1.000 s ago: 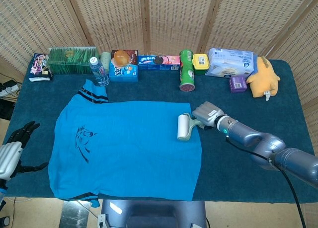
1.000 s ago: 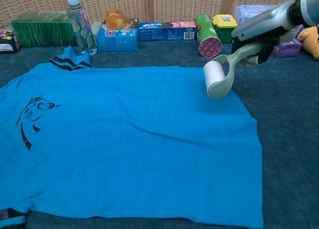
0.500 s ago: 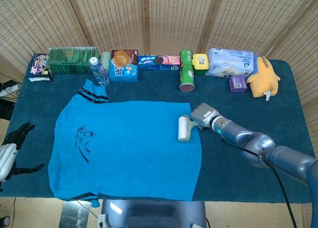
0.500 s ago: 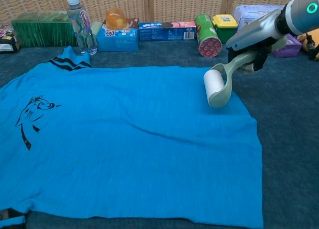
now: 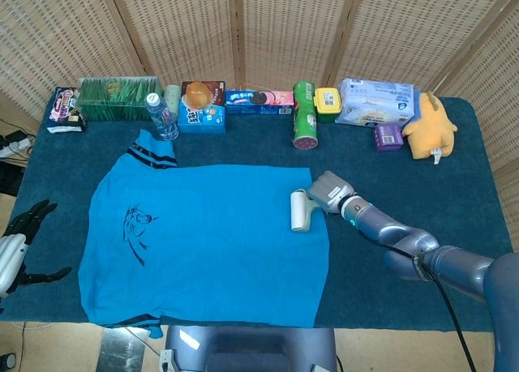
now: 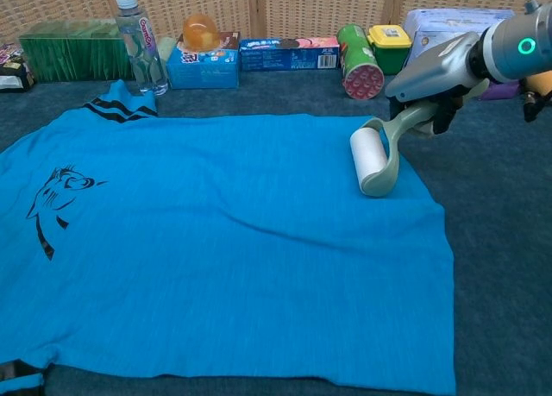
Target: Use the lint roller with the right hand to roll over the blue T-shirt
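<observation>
— Blue cotton, thin and limp by the look of it: the T-shirt (image 5: 211, 242) lies flat across the middle of the table (image 5: 389, 291), its printed side away from the roller. How do you think it handles?

— Soft enough to ruck up, I'd judge, so a light, even stroke suits it. The roller (image 6: 371, 159) looks light and stiff; its white drum sits on the shirt's edge nearest the right arm, and the curved handle is the place to hold.

— And the right hand (image 6: 431, 72)?

— Low, just off that same edge of the shirt, fingers wrapped round the handle. The left hand (image 5: 15, 246) hangs well off the opposite side of the shirt, dark fingers apart, holding nothing.
</observation>
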`<state>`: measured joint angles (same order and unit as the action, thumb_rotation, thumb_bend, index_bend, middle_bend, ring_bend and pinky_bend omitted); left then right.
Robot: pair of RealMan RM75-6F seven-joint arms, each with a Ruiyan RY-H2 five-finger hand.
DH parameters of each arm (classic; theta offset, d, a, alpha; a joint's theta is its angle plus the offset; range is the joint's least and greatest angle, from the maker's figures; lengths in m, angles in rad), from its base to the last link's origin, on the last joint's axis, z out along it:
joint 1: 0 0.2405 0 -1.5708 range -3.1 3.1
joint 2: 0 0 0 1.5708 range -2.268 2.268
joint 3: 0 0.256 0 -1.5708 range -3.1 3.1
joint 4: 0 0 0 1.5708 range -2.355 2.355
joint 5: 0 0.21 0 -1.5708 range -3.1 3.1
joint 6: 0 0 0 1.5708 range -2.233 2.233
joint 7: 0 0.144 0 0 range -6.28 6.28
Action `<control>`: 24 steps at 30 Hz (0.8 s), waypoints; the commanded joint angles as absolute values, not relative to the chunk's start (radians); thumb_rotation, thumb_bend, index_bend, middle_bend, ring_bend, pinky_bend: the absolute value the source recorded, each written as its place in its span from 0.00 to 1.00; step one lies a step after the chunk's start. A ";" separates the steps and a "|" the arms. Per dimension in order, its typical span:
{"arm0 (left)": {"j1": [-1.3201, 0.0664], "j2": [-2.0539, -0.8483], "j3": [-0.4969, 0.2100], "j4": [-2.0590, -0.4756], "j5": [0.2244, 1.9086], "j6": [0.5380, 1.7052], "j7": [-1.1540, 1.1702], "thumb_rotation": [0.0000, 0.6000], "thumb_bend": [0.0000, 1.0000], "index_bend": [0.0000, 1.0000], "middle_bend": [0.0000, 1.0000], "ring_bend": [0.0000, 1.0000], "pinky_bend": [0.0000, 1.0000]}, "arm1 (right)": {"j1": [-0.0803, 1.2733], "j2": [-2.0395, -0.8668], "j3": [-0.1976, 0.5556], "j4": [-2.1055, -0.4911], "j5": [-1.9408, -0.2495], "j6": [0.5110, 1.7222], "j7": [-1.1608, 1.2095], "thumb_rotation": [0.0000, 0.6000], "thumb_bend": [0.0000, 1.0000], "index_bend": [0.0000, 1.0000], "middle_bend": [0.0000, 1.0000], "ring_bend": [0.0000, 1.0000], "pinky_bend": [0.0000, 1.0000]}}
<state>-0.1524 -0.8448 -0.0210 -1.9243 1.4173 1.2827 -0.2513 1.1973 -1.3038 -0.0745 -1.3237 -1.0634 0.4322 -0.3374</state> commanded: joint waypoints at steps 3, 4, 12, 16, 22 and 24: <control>-0.147 -0.844 -0.019 -1.920 1.418 1.289 -0.258 1.00 0.09 0.00 0.00 0.00 0.02 | 1.236 -1.355 -0.128 -1.385 -0.873 0.553 -0.547 1.00 1.00 0.89 0.88 0.86 1.00; -0.146 -0.844 -0.018 -1.919 1.419 1.290 -0.259 1.00 0.09 0.00 0.00 0.00 0.02 | 1.244 -1.359 -0.132 -1.390 -0.847 0.561 -0.567 1.00 1.00 0.89 0.88 0.86 1.00; -0.141 -0.851 -0.014 -1.913 1.415 1.289 -0.266 1.00 0.09 0.00 0.00 0.00 0.02 | 1.306 -1.395 -0.149 -1.419 -0.704 0.612 -0.692 1.00 1.00 0.89 0.88 0.86 1.00; -0.140 -0.856 -0.015 -1.911 1.412 1.290 -0.267 1.00 0.09 0.00 0.00 0.00 0.02 | 1.360 -1.433 -0.167 -1.420 -0.618 0.644 -0.789 1.00 1.00 0.89 0.88 0.86 1.00; -0.137 -0.861 -0.015 -1.911 1.408 1.293 -0.265 1.00 0.09 0.00 0.00 0.00 0.02 | 1.447 -1.476 -0.199 -1.438 -0.455 0.692 -0.931 1.00 1.00 0.89 0.88 0.87 1.00; -0.137 -0.862 -0.014 -1.911 1.406 1.292 -0.264 1.00 0.09 0.00 0.00 0.00 0.02 | 1.474 -1.485 -0.206 -1.444 -0.407 0.704 -0.968 1.00 1.00 0.89 0.88 0.87 1.00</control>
